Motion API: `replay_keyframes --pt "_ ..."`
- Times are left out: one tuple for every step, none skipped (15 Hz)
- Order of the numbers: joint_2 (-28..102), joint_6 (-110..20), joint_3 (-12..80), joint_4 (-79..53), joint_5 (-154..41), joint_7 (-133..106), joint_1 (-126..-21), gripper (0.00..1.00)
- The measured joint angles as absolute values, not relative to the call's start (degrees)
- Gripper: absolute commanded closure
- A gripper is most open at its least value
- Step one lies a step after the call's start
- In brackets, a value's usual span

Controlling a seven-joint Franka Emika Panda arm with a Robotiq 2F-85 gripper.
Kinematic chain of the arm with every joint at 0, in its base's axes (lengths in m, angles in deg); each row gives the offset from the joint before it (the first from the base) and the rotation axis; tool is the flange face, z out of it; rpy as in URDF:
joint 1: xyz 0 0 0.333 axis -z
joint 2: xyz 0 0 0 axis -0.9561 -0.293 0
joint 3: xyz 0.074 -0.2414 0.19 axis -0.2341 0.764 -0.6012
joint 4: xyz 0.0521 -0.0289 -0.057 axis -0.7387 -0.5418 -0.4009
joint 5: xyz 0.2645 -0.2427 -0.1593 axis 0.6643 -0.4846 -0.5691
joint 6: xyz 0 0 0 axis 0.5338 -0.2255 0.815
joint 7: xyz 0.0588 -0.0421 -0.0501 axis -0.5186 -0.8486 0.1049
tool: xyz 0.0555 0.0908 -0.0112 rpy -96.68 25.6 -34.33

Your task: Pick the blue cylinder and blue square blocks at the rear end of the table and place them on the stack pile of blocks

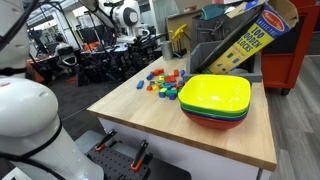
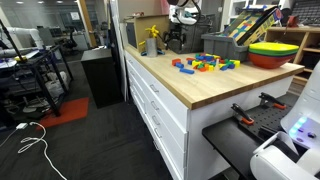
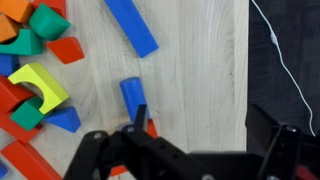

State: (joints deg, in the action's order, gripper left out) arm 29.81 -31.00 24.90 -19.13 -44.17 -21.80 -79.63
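Both exterior views oblique across the table [image 1: 140, 112]; wrist view close, downward

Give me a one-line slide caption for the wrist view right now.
Wrist view: open end effector hovering over a blue cylinder on the wood table, mixed toy blocks clustered at image left.

The pile of blocks [image 1: 165, 83] sits mid-table [image 1: 125, 112], with the stacked bowls [image 1: 215, 100] beside it, nearer one end edge. Wrist view: a cylinder [image 3: 131, 95] lies between pile and table edge, a long block [image 3: 131, 25] just beyond it.
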Motion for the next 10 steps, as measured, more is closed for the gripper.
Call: replay_keyframes --pt "29.5 -32.2 25.0 -19.3 -44.2 -21.8 -79.7 0.00" --pt "29.1 -34.0 25.1 -19.4 -44.2 -22.0 -79.7 0.00" --pt "28.5 -36.0 25.3 -19.6 -44.2 -22.2 -79.7 0.00" --pt "27.8 -38.2 25.6 -19.6 -44.2 -22.5 -79.7 0.00" --pt "27.1 -40.7 26.0 -19.8 -44.2 -22.7 -79.7 0.00" --pt "26.4 -43.0 26.6 -20.0 -44.2 -22.8 -79.7 0.00" --pt "25.7 -44.8 27.1 -20.2 -44.2 -22.8 -79.6 0.00" --pt "25.0 -46.1 27.7 -20.4 -44.3 -22.8 -79.5 0.00" --pt "24.3 -47.2 28.4 -20.6 -44.4 -22.8 -79.5 0.00" --pt "23.7 -47.8 28.9 -20.9 -44.6 -22.8 -79.3 0.00"
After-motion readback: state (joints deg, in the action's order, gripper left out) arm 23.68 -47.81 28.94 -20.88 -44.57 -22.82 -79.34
